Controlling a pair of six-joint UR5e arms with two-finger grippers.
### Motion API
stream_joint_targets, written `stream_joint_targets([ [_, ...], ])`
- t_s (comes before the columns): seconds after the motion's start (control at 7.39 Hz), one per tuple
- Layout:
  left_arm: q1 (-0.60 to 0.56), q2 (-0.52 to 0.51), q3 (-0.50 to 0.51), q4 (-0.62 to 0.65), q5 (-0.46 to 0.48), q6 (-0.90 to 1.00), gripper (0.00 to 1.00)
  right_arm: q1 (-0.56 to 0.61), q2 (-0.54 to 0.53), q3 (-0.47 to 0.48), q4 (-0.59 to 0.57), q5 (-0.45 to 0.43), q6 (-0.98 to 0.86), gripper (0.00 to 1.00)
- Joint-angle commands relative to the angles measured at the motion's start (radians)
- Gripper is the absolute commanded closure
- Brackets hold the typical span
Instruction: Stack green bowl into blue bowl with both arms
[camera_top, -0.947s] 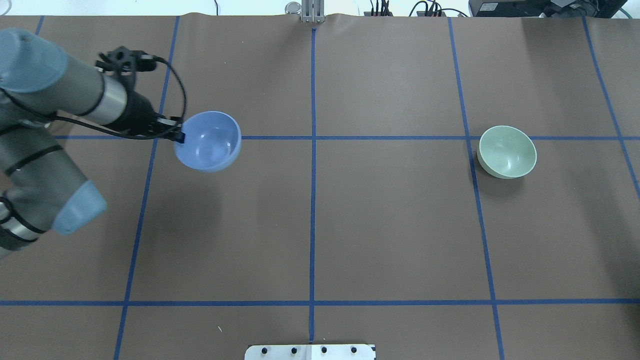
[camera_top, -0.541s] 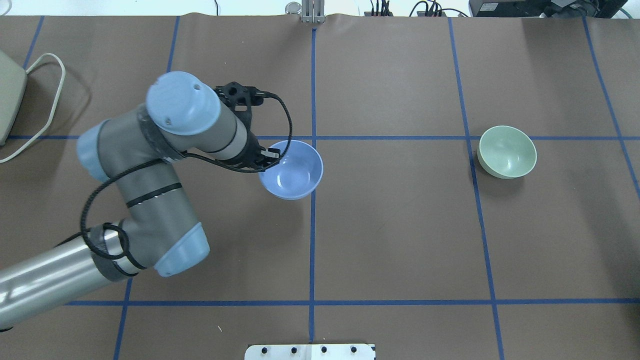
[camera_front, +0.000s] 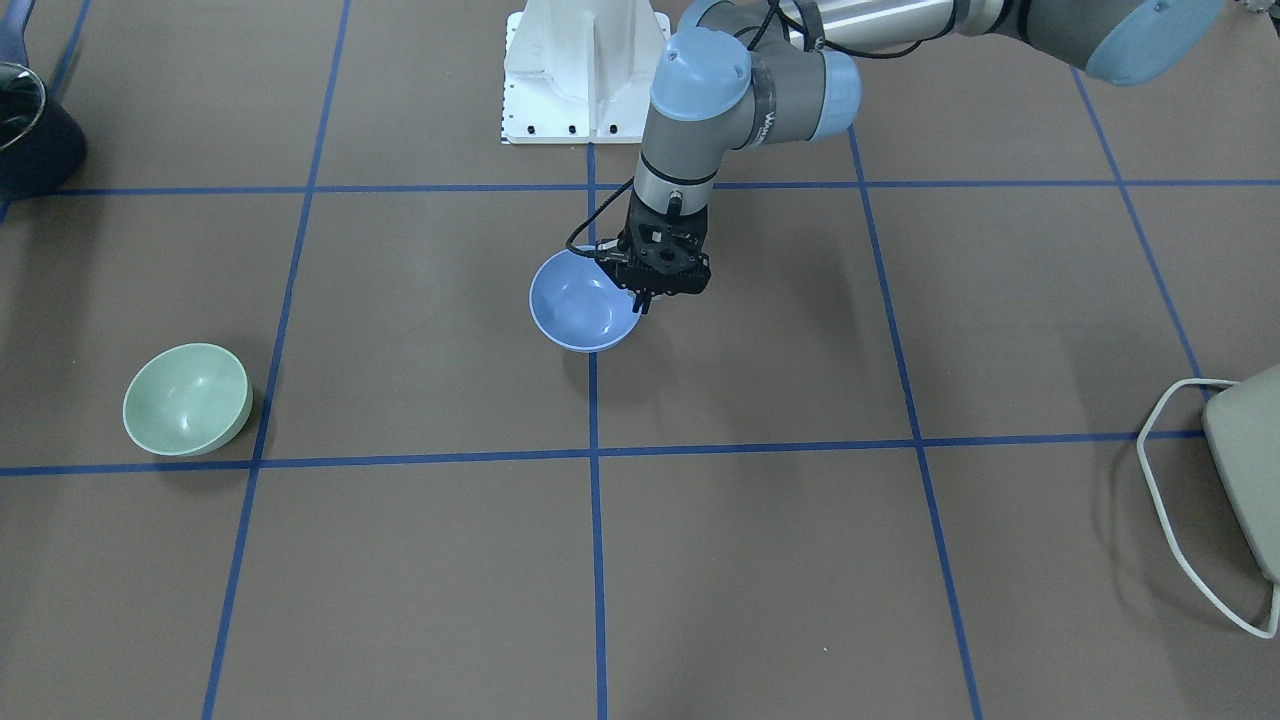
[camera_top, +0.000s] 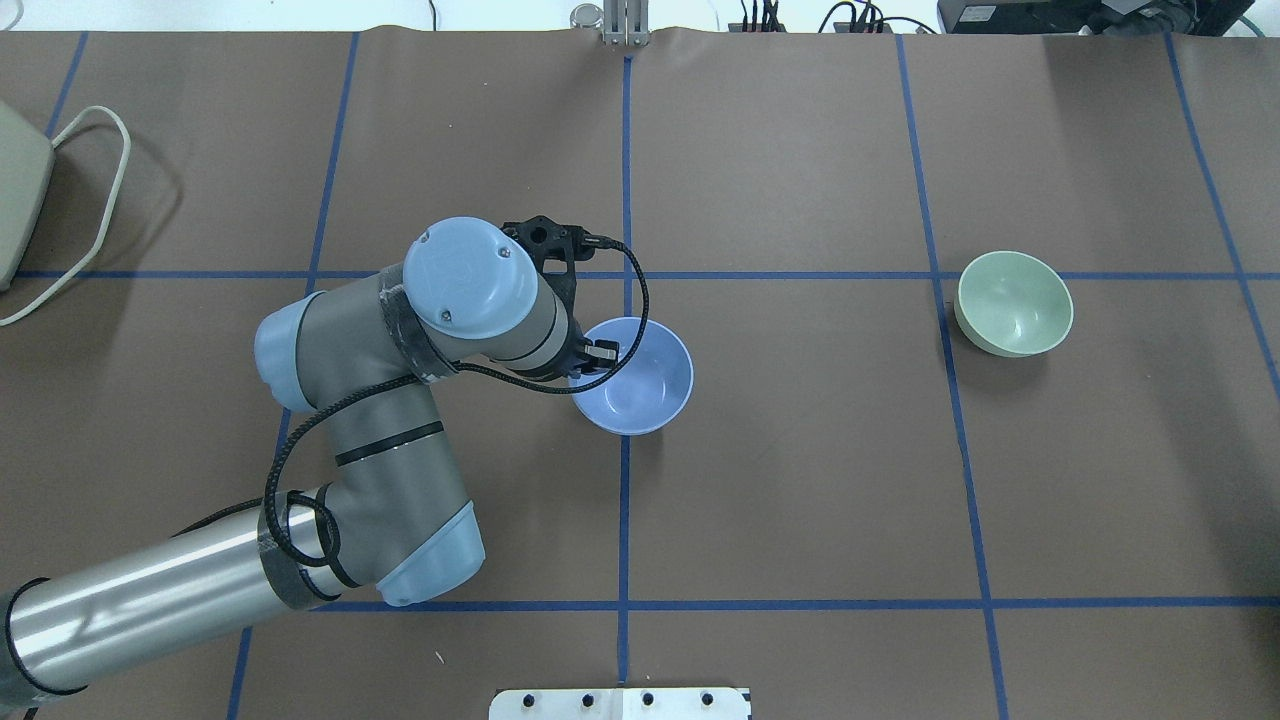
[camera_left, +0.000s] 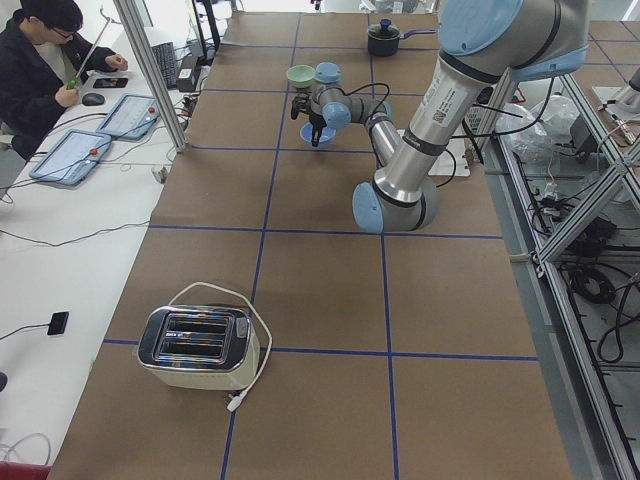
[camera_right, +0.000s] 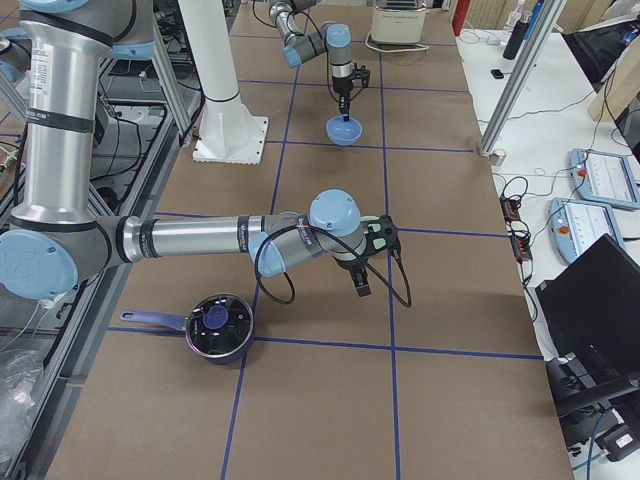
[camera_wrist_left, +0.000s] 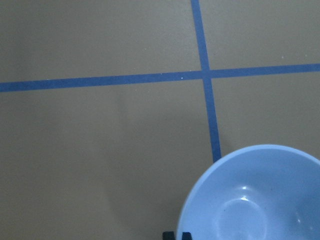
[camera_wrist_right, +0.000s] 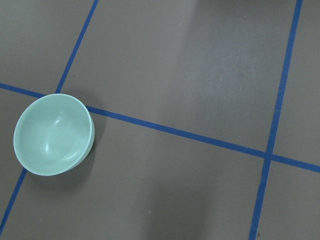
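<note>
Left gripper (camera_top: 597, 352) had the blue bowl (camera_top: 640, 385) by the rim, fingers pinching the wall at about 10 o'clock on the bowl in the overhead view, and the bowl sat upright, mouth up, right on the centre tape line (camera_top: 624, 500) near the middle of the table (camera_top: 800, 480); whether it rested on the surface or hung just above it, I couldn't tell. The green bowl (camera_top: 1015, 303) was well apart, out at 3 o'clock from the blue one, upright and untouched. The right gripper (camera_right: 360, 283) hung over open table, pointing down, and whether its fingers were spread or closed couldn't be told; its wrist view had the green bowl off at 8 o'clock, not beneath it. So this read as the placing step for the blue bowl. Next, I'd judge, the left needed to let go and clear out, and the right needed to centre over the green rim for a pinch
</note>
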Motion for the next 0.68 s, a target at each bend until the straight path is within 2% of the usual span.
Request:
stream_joint_targets([
  [0.0,0.021,-0.001,0.010,-0.003,0.030,0.002,1.00,0.000,0.005,-0.001,0.000,-0.002,0.000,0.00],
  [0.27,0.024,0.001,0.043,-0.044,0.033,0.002,1.00,0.000,0.006,-0.002,0.000,-0.013,0.000,0.00],
  [0.41,0.024,0.001,0.047,-0.052,0.034,0.008,0.83,-0.002,0.006,-0.002,0.000,-0.022,0.000,0.00],
  [0.54,0.024,0.001,0.047,-0.052,0.034,0.008,0.48,-0.002,0.006,-0.002,0.000,-0.020,0.000,0.00],
])
